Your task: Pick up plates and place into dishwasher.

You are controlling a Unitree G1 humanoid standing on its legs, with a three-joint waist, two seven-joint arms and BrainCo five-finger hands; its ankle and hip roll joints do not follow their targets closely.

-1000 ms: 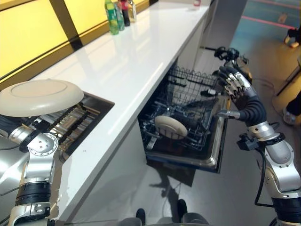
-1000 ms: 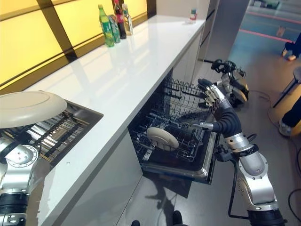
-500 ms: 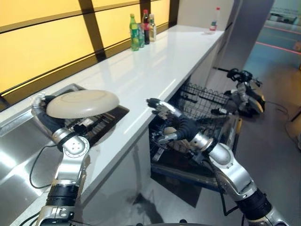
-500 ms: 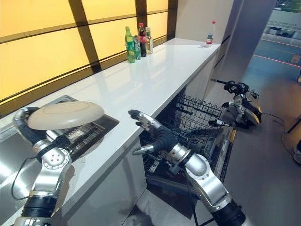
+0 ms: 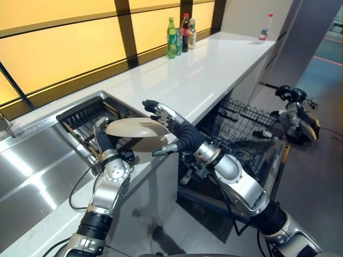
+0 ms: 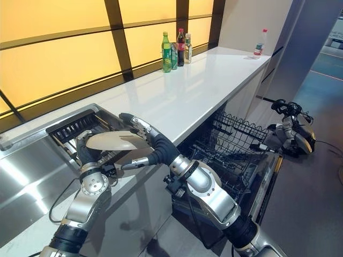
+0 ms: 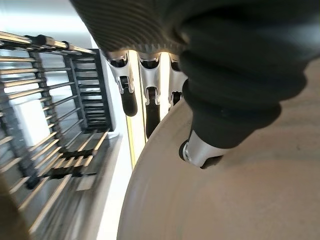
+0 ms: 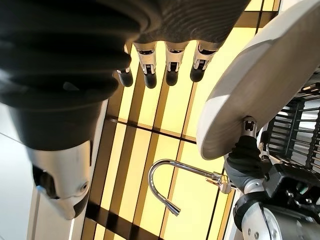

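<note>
A cream plate (image 5: 136,127) hangs level over the counter edge beside the sink, with my left hand (image 5: 102,143) shut on its left rim. In the left wrist view the thumb (image 7: 220,100) presses on the plate (image 7: 240,200) and the fingers (image 7: 131,102) curl behind the rim. My right hand (image 5: 174,128) is open at the plate's right edge, fingers straight above it and thumb below. The right wrist view shows a gap between its fingers (image 8: 167,70) and the plate (image 8: 260,85). The dishwasher (image 5: 278,160) stands open to the right with its wire rack (image 5: 241,120) pulled out.
A steel sink (image 5: 32,160) with a black drying rack (image 5: 86,115) lies at the left. The long white counter (image 5: 209,75) carries bottles (image 5: 179,35) at the back and one more bottle (image 5: 264,27) at the far end. A dark machine (image 5: 297,115) sits on the floor beyond the dishwasher door.
The camera has swung left. My right hand left the dishwasher rack and came up beside the plate. My left hand has brought the plate lower and towards the counter edge.
</note>
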